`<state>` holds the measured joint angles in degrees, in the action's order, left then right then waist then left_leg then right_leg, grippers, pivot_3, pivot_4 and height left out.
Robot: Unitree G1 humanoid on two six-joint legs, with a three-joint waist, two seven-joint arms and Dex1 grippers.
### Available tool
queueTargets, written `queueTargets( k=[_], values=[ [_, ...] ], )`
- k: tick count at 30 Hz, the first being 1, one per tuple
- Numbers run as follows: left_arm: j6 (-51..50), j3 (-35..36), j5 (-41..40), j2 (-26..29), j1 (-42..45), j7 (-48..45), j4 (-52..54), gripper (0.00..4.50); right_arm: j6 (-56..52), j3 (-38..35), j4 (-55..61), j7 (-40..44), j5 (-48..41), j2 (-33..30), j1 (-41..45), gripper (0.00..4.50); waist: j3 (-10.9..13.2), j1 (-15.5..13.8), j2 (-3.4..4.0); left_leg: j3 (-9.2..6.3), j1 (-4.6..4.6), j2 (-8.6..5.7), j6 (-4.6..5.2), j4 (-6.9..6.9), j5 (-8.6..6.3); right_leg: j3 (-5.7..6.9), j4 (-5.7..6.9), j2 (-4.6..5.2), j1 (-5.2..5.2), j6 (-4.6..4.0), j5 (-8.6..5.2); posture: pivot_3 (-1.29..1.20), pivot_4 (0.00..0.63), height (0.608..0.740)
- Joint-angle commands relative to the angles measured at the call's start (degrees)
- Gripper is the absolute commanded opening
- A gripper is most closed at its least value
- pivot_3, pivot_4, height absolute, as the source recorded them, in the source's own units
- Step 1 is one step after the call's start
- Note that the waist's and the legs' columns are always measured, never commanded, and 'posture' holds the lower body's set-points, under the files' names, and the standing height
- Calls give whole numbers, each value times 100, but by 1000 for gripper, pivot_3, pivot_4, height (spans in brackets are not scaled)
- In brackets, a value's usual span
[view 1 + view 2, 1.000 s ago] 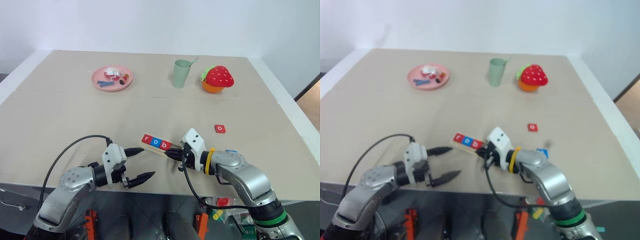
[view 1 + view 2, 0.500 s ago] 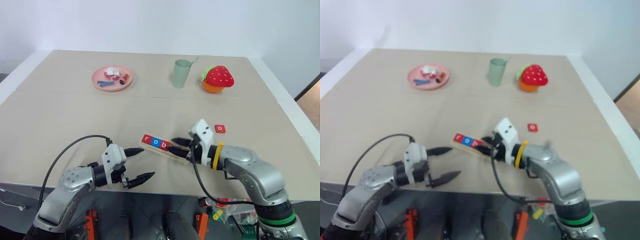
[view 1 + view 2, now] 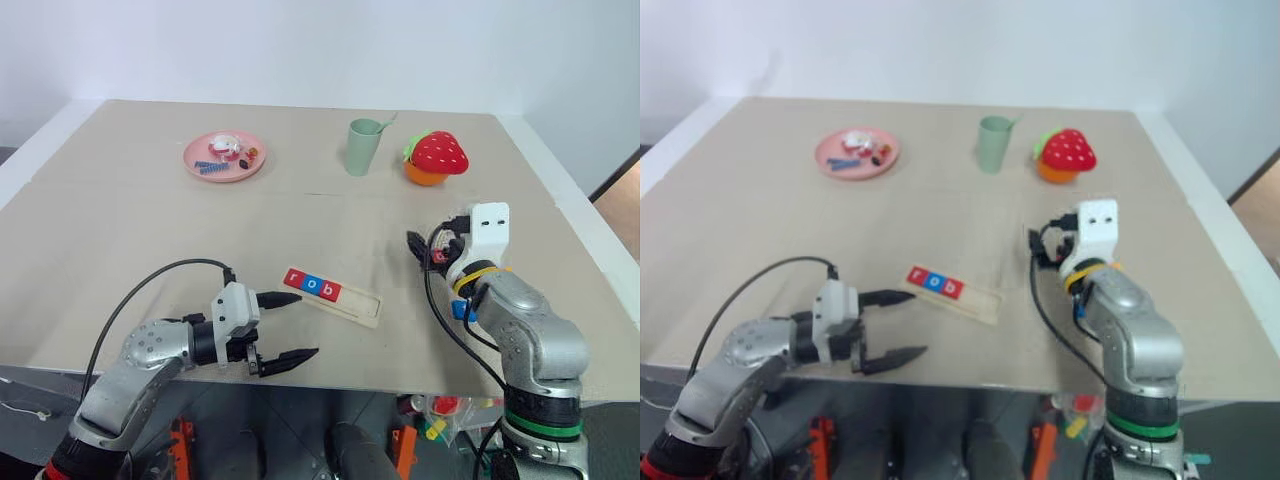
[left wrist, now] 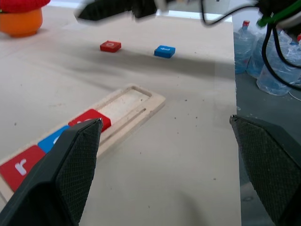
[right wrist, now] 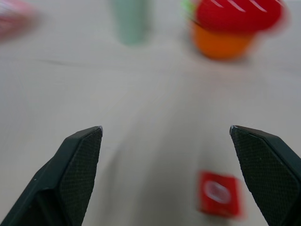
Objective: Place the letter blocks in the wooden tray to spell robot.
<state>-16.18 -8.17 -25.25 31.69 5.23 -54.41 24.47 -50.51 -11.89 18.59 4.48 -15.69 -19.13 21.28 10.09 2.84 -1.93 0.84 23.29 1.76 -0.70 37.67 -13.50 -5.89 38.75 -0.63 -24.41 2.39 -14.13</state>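
Left tool wide and empty at the near bench edge, just beside the wooden tray, which holds r, o, b tiles at its left end. Right tool wide, empty, above the red o tile; blue tile near it.

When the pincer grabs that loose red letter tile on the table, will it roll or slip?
The red tile looks flat and square, so it likely won't roll. Lying low on the smooth table, it may skid if nudged. It seems stiff and light.
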Motion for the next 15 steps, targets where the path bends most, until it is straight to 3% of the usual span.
queueTargets(
  k=[1,15],
  values=[
    [86,-1,-63,-45,102,-45,54,4500,333,2,-206,-114,218,14,60,4483,1,3,2,2,0,0,0,-2,0,-3,0,-1,-2,0,0,0,150,740],
    [92,-56,25,-79,31,36,135,4500,837,-154,-1459,-417,515,251,203,4483,1,5,2,2,-4,1,0,-5,0,-3,0,-2,0,1,1,0,150,740]
  ],
)
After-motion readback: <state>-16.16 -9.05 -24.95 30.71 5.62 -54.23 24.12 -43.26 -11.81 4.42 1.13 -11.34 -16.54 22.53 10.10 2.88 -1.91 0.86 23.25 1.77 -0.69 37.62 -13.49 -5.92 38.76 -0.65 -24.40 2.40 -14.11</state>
